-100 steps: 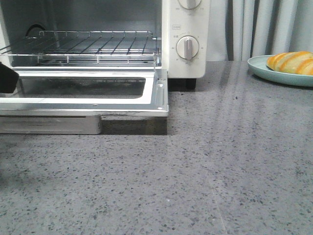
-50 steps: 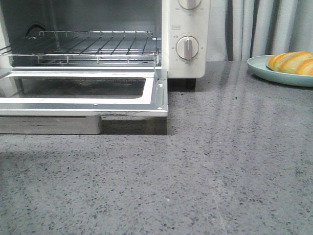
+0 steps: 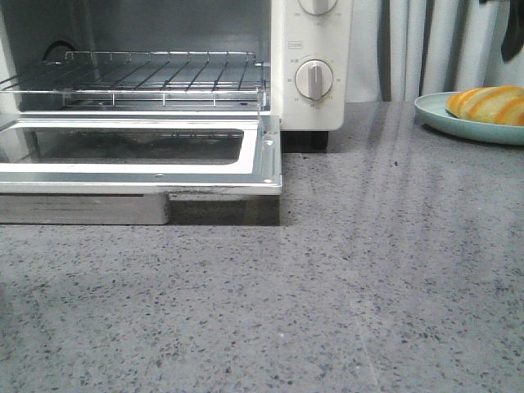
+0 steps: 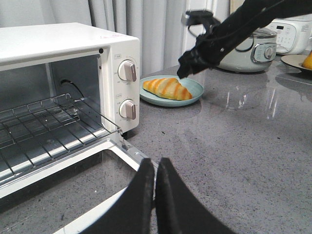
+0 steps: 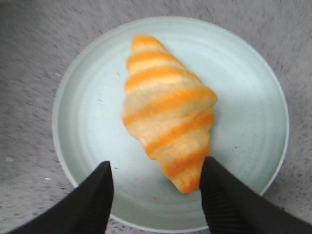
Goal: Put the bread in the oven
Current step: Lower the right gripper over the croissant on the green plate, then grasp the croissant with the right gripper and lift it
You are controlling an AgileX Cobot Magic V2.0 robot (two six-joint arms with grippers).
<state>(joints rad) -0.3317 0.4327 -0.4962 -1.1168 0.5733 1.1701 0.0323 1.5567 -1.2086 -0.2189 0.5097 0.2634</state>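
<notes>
The bread point(image 5: 168, 119), a golden-orange roll with cream stripes, lies on a pale teal plate point(image 5: 87, 122); it also shows at the far right in the front view point(image 3: 489, 105) and in the left wrist view point(image 4: 167, 88). My right gripper point(image 5: 156, 168) is open and hovers above the plate, its fingers either side of the roll's near tip. Its arm enters the front view's top right corner point(image 3: 509, 33). The white oven point(image 3: 315, 65) stands at the left with its glass door point(image 3: 139, 151) folded down and the wire rack point(image 3: 155, 78) bare. My left gripper point(image 4: 155, 168) is shut and empty by the door's corner.
A grey speckled counter point(image 3: 344, 286) spreads in front of the oven. A white rice cooker point(image 4: 246, 48) and another appliance point(image 4: 292, 31) stand behind the plate, with grey curtains point(image 3: 442, 45) at the back. A dish with something orange point(image 4: 302, 61) sits at the far right.
The dark left gripper that showed at the front view's left edge a second ago has gone out of that view. The right arm has entered at the top right, above the plate.
</notes>
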